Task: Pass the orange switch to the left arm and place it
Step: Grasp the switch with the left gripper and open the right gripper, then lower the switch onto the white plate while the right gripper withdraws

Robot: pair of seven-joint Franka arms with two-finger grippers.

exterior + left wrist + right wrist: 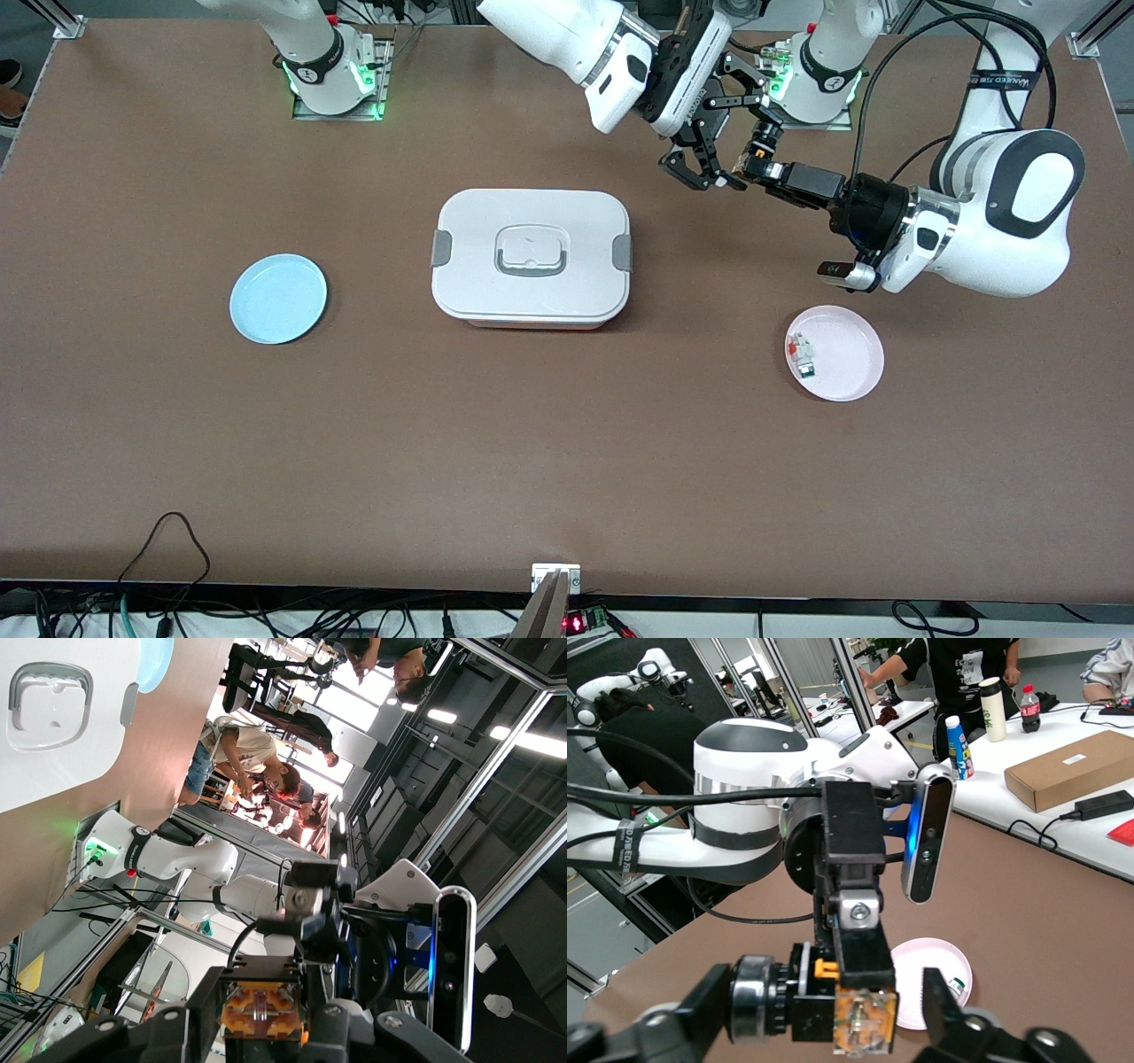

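The orange switch (755, 152) hangs in the air, held by my left gripper (753, 167), which is shut on its black body. In the left wrist view its orange end (263, 1010) faces the camera between my fingers. My right gripper (740, 142) is open around the same switch (833, 1001); one fingertip stands off the metal ring end, the other fingertip (939, 997) off the orange end, neither touching. Both grippers are over bare table between the white box (532, 257) and the left arm's base. The box stands closed at mid-table.
A pink plate (855, 372) with small white, red and green parts (803, 354) lies toward the left arm's end, nearer the front camera than the grippers. A blue plate (277, 298) lies toward the right arm's end.
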